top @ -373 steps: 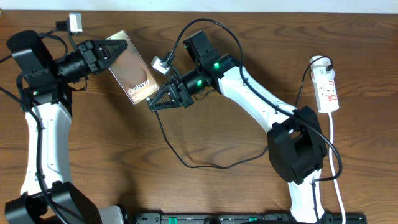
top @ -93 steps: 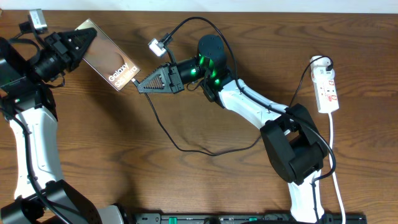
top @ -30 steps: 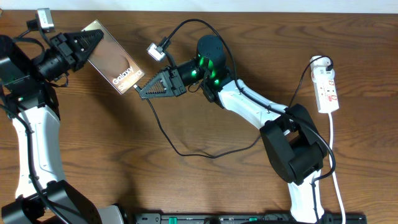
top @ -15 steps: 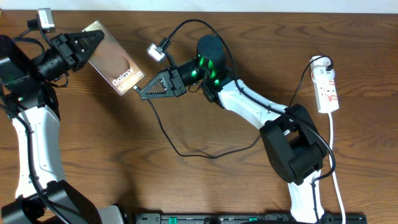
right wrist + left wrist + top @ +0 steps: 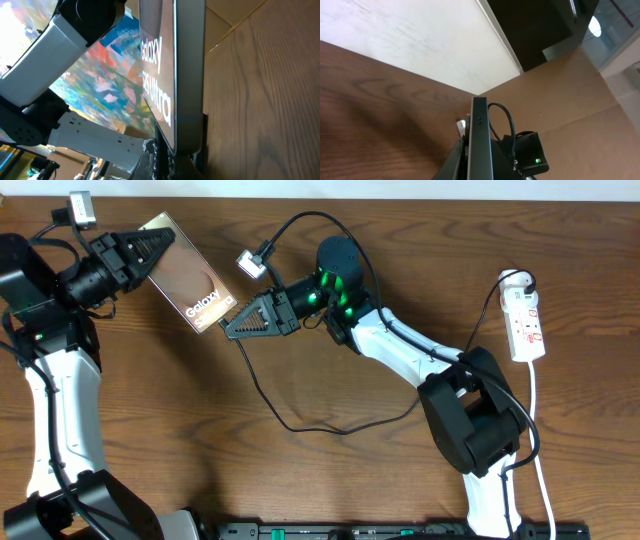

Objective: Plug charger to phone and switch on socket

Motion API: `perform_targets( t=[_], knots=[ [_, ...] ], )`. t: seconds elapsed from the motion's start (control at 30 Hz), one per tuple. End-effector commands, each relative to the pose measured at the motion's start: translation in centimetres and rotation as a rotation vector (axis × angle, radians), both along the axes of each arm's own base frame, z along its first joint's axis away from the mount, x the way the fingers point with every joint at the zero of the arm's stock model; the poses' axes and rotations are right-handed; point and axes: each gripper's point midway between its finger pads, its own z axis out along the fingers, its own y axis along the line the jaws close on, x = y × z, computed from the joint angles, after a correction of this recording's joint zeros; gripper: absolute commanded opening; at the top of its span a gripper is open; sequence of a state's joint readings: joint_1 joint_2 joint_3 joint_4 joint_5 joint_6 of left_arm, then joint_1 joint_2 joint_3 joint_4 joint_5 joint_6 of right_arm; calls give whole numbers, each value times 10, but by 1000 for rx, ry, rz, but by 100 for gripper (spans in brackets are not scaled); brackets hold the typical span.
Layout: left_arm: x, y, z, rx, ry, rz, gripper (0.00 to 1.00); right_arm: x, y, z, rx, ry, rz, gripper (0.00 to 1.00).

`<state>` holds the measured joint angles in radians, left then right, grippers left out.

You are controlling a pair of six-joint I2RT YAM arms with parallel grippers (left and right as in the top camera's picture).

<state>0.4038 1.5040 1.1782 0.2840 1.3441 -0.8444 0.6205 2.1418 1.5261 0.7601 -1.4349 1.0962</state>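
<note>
Charger (image 5: 320, 431) – a long thin black cable ending in a slim black connector – loops loosely across the brown wooden table (image 5: 330, 490). Its tip end is pinched in the closed right gripper (image 5: 228, 330). That gripper's point sits right at the lower short edge of the flat bronze-screened phone (image 5: 190, 275). The left gripper (image 5: 150, 252) clamps the phone by its upper end and holds it up, tilted.

Whether the connector is seated, no view shows.

The main risk, as I judge it, is misalignment. The phone is held only at the far end, so a sideways push from the right arm could pivot it in the left fingers. The tip would then skid along the edge instead of entering. A hard push off-axis could also bend the connector. If the slack loop snagged on the right arm, it could drag the tip back out.

The overhead view alone shows the small white elongated socket (image 5: 526, 325) with red switch marks, well apart at the far right. Its switch state is too small to read.

The right wrist view gives the close look – phone's edge nearly upright, "Galaxy" lettering, something dark against its lower end – but no clear port. The left wrist view shows the phone edge-on, so its tilt can be read, with the right arm behind it.
</note>
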Motion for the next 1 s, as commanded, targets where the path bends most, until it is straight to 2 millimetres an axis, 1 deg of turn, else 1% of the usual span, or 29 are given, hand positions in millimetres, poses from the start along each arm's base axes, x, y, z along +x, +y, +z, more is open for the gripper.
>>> perform_targets(
  t=[0.0, 0.23, 0.83, 0.87, 0.9, 0.97],
  knots=[
    [-12, -18, 5, -11, -5, -107, 7, 22, 7, 16, 36, -9, -141, 1],
    [-20, -23, 6, -2, -28, -160, 8, 26, 8, 17, 40, -8, -168, 1],
    [-20, -23, 6, 6, -41, -163, 7, 28, 9, 18, 45, -16, -176, 1],
    [-20, -23, 6, 7, -42, -163, 8, 26, 8, 17, 44, -17, -170, 12],
    [-20, -23, 6, 7, -42, -163, 7, 26, 8, 17, 43, -17, -167, 15],
    [-20, -23, 6, 9, -44, -158, 8, 25, 8, 17, 42, -17, -159, 27]
  ],
)
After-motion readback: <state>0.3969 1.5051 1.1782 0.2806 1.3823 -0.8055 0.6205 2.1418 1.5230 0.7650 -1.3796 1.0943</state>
